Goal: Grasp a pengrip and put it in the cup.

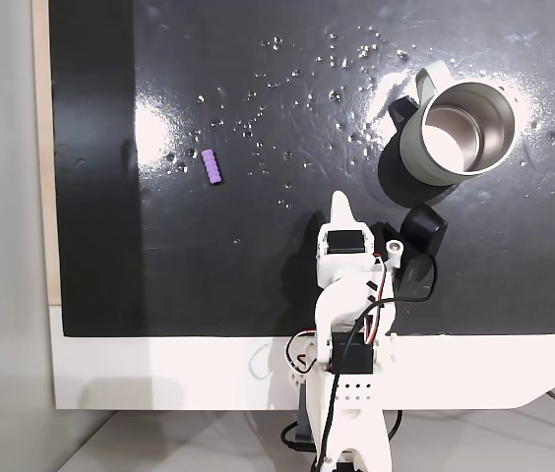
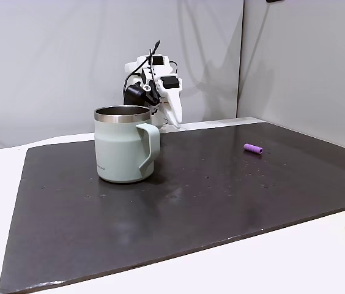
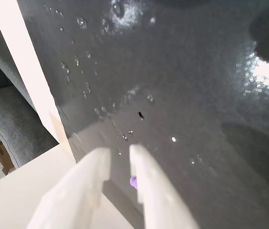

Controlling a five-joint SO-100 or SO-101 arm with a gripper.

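The black mat [image 1: 258, 147] fills most of the frame. The pengrip [image 1: 213, 166] lies on it at the left of centre, alone. The cup [image 1: 455, 133] stands at the upper right — its steel inside is visible. The white arm [image 1: 351, 324] enters from the bottom centre, and its gripper [image 1: 341, 208] points upward — well apart from both.

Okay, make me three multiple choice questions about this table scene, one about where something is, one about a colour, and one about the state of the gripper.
1. In the top-down fixed view, the pengrip lies
A. inside the cup
B. on the mat, left of the arm
C. between the fingers

2. The outside of the cup is
A. pale green
B. red
C. black

3. The gripper is
A. clamped on the pengrip
B. gripping the cup handle
C. holding nothing

Answers: 1 B, it rests alone on the dark mat. 2 A, the side fixed view shows sage walls. 3 C, the wrist view shows a bare gap between the fingers.
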